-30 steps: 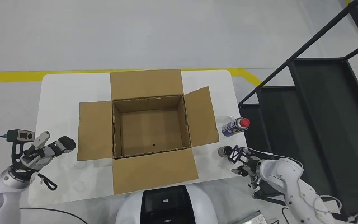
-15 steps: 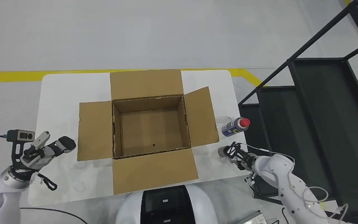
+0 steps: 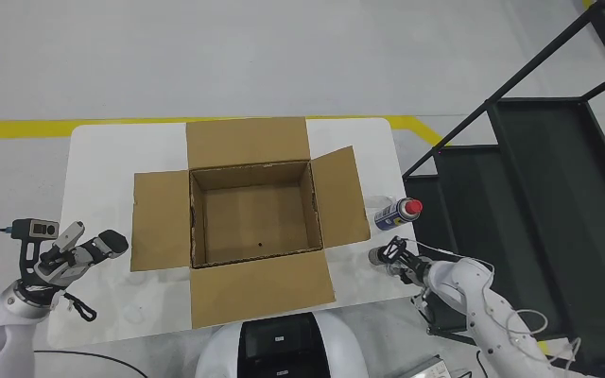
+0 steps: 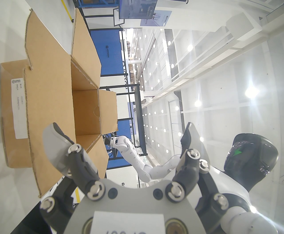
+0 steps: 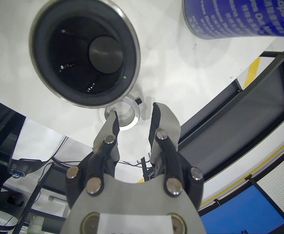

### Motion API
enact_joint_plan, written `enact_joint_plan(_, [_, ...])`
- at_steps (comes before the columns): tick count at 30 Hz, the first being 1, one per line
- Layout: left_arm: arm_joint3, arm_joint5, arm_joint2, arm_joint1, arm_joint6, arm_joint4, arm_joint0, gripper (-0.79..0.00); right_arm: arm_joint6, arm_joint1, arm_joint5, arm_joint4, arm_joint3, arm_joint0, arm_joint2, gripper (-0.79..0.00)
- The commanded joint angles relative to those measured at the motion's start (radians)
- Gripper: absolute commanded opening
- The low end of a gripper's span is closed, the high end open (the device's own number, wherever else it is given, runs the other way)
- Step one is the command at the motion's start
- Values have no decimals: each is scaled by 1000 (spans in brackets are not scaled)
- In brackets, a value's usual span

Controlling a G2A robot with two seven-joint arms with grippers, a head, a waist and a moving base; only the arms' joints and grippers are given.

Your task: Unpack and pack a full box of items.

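Observation:
An open cardboard box (image 3: 253,219) stands in the middle of the white table (image 3: 104,161), flaps spread, nothing inside; its side also shows (image 4: 51,99). Right of it lies a blue spray can (image 3: 397,214) with a red cap, its blue body (image 5: 230,20) close by. A steel cup (image 3: 378,255) with a dark inside (image 5: 85,54) lies near the table's front right corner. My right gripper (image 3: 395,258) (image 5: 135,119) is open just beside the cup, one fingertip over a small metal ring (image 5: 124,113). My left gripper (image 3: 83,251) (image 4: 122,137) hangs open by the table's left edge, holding nothing.
A clear round item (image 3: 376,201) sits beside the spray can. A dark metal staircase (image 3: 510,180) stands right of the table. A yellow floor line (image 3: 95,123) runs behind it. The other arm (image 4: 135,155) is seen past the box.
My right gripper has moved left and a little forward, from off the table's corner up to the steel cup. The left arm and the box have not moved.

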Motion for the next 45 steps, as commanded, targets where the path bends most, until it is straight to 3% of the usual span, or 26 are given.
enact_joint_plan(1, [0,0,0,0,0,0,0,0,1,-1,1,2,11,8,-8,-462])
enact_joint_plan(5, [0,0,0,0,0,0,0,0,4,-4,3,4,33,26,-24,-468])
enact_joint_plan(7, [0,0,0,0,0,0,0,0,3,-5,4,5,43,33,-29,-517])
enact_joint_plan(9, [0,0,0,0,0,0,0,0,2,-5,4,6,48,37,-33,-723])
enact_joint_plan(10, [0,0,0,0,0,0,0,0,1,-6,4,7,49,39,-34,-785])
enact_joint_plan(22, [0,0,0,0,0,0,0,0,15,7,-4,-19,-66,-16,24,-785])
enact_joint_plan(35, [0,0,0,0,0,0,0,0,88,26,-21,-111,-457,-207,161,-785])
enact_joint_plan(45, [0,0,0,0,0,0,0,0,129,26,-41,-82,-672,-232,181,-785])
